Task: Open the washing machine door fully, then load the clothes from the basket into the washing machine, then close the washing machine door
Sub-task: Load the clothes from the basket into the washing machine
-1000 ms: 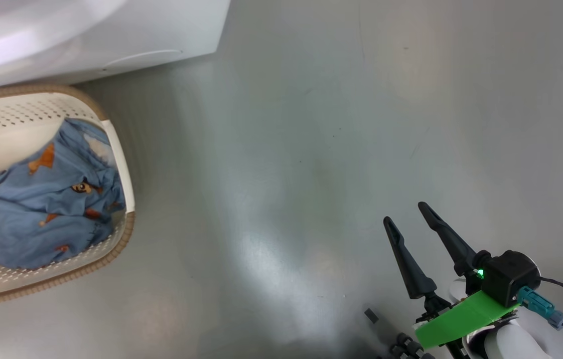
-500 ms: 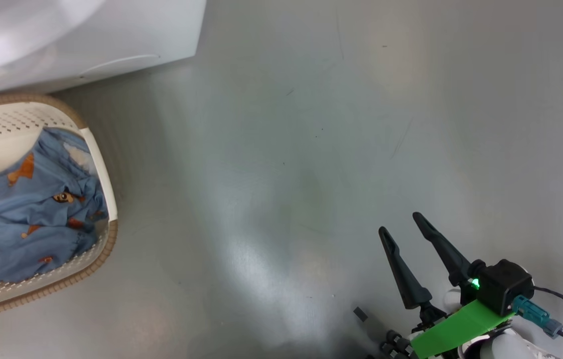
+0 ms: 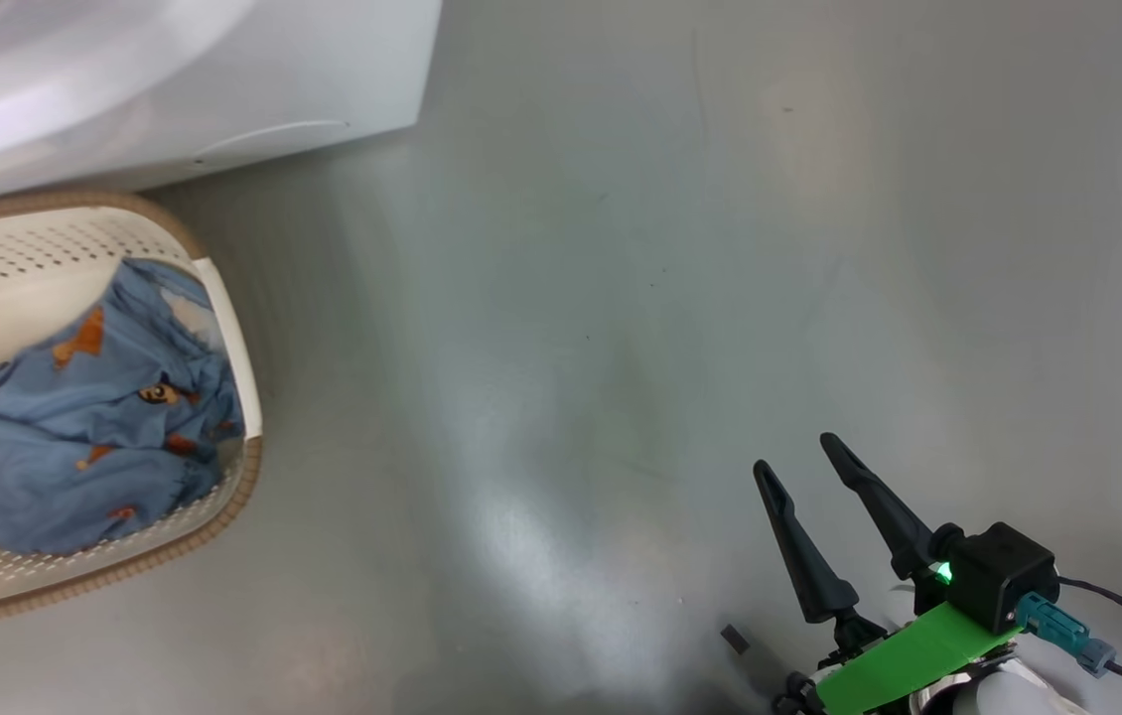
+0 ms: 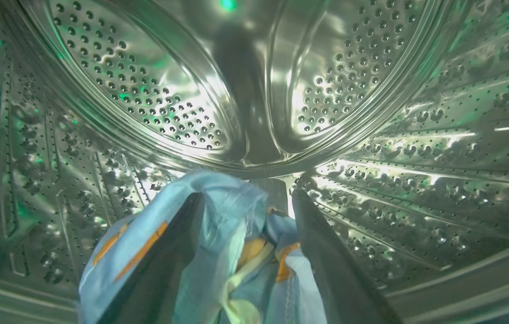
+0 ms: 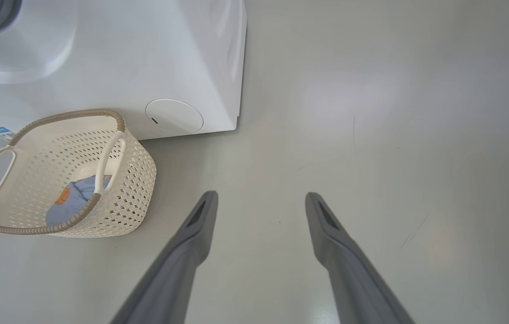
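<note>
Inside the washing machine's steel drum (image 4: 169, 103), my left gripper (image 4: 249, 194) is open, its fingers spread wide. Light-blue clothes (image 4: 218, 225) with orange print drape over its left finger and hang loosely between the two. The white washing machine (image 3: 223, 79) (image 5: 169, 58) stands at the upper left. In front of it sits the cream basket (image 3: 245, 482) (image 5: 133, 180), with more blue printed clothes (image 3: 74, 447) (image 5: 74, 202) inside. My right gripper (image 3: 794, 453) (image 5: 261, 195) hovers open over bare floor, well to the right of the basket. The washing machine door is out of view.
A round service flap (image 5: 174, 116) sits low on the washer's front near its right corner, and a blue label (image 5: 0, 132) shows behind the basket. Grey floor (image 3: 621, 298) spreads wide to the right of washer and basket.
The whole head picture slid left and then partly back, which is camera motion. Basket, its clothes and my open right gripper keep their places relative to one another.
</note>
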